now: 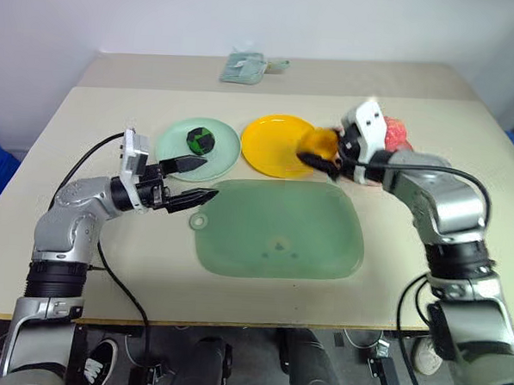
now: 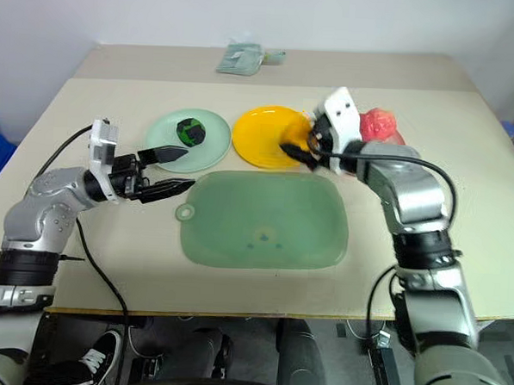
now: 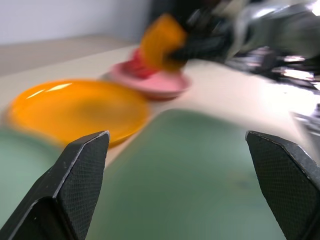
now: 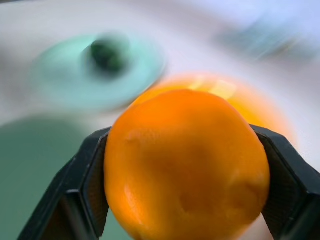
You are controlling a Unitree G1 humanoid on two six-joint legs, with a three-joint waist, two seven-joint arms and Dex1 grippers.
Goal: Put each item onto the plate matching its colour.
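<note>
Beside the yellow plate (image 1: 278,145), right pincer (image 1: 326,159) gripping orange fruit (image 4: 185,165), left pincer (image 1: 195,180) open, green mat (image 1: 281,230) between.

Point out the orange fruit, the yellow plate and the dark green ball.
Orange-yellow rounded toy fruit (image 4: 187,165), right wrist view, front face.
Bright yellow round plastic plate (image 1: 272,146), left eye view, bare centre.
Dark green-and-black toy ball (image 1: 199,139), left eye view, top.

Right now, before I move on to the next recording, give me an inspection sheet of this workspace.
Surface: beige table with a large green mat in front.
Job's things: green-and-black ball on the mint plate; red fruit on the pink plate; yellow plate bare.
Clutter: folded pale green cloth at the far edge.
Grippers: left claw open, holding nothing; right claw shut on the orange fruit, by the yellow plate's rim.
Cables: black cable along the left arm.
Surroundings: white wall.
</note>
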